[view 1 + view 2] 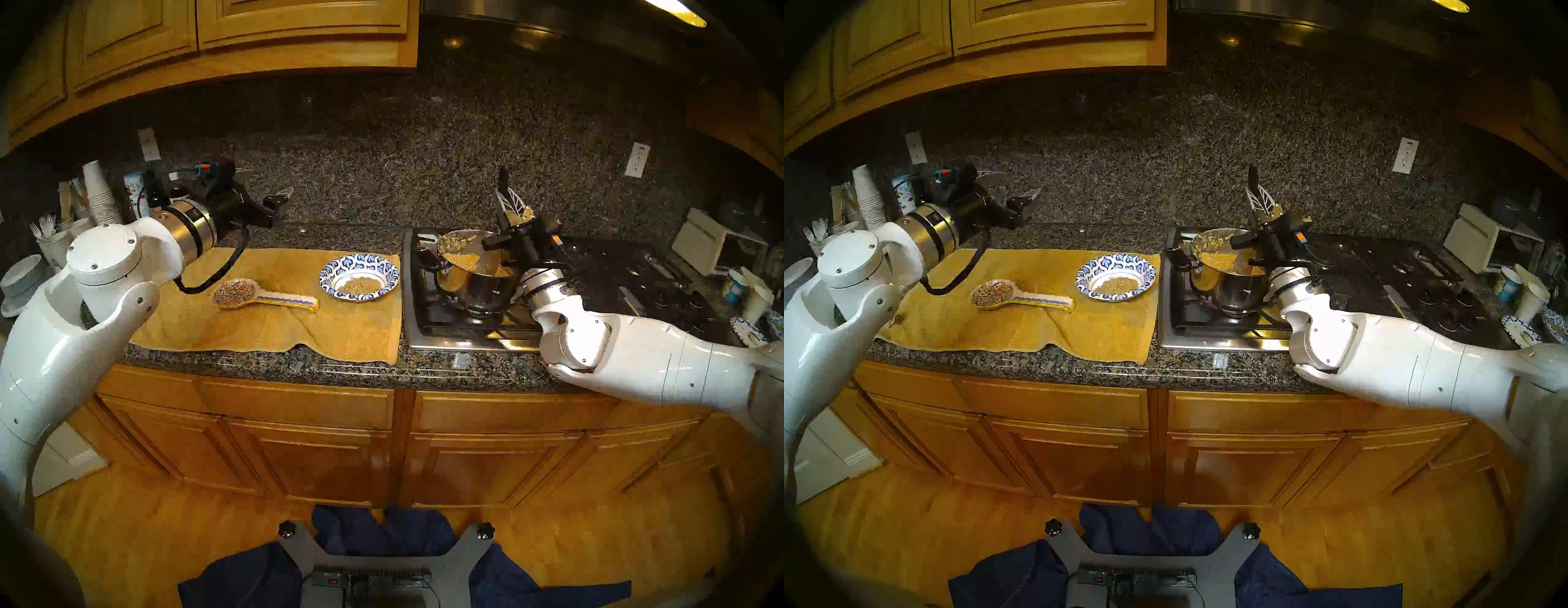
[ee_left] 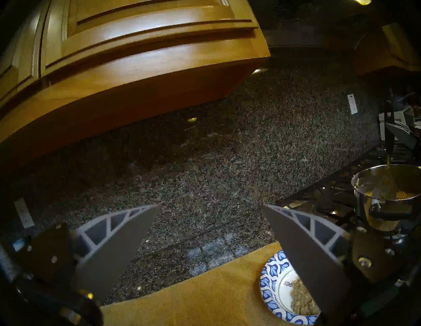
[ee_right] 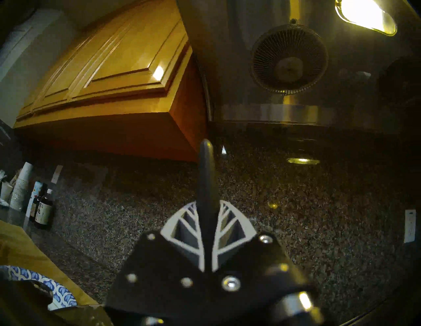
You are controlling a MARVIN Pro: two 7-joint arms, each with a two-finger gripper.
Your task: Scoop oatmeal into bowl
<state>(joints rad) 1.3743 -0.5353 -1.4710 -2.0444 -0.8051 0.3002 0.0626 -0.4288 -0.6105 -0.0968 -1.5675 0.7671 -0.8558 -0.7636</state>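
The blue-and-white bowl point(image 1: 359, 260) point(image 1: 1115, 262) sits on the yellow towel and holds a small heap of oatmeal point(image 1: 360, 285) point(image 2: 300, 298). More oatmeal point(image 1: 462, 259) fills the tilted steel pot point(image 1: 471, 288) point(image 2: 362, 205) on the stove. My right gripper point(image 1: 509, 199) point(image 3: 206, 205) stands above the pot's right rim, shut on a black spoon handle point(image 3: 206, 173) that points up. The spoon's lower end point(image 2: 385, 191) dips into the pot. My left gripper point(image 1: 265, 182) point(image 2: 210, 206) hovers open and empty over the counter's back left, well left of the bowl point(image 2: 271, 280).
A painted spoon rest point(image 1: 263, 295) lies on the towel point(image 1: 254, 335) left of the bowl. Stacked paper cups point(image 1: 97, 191), bottles and cutlery crowd the far left. More cups and plates stand right of the stove point(image 1: 445, 335). Upper cabinets overhang the counter.
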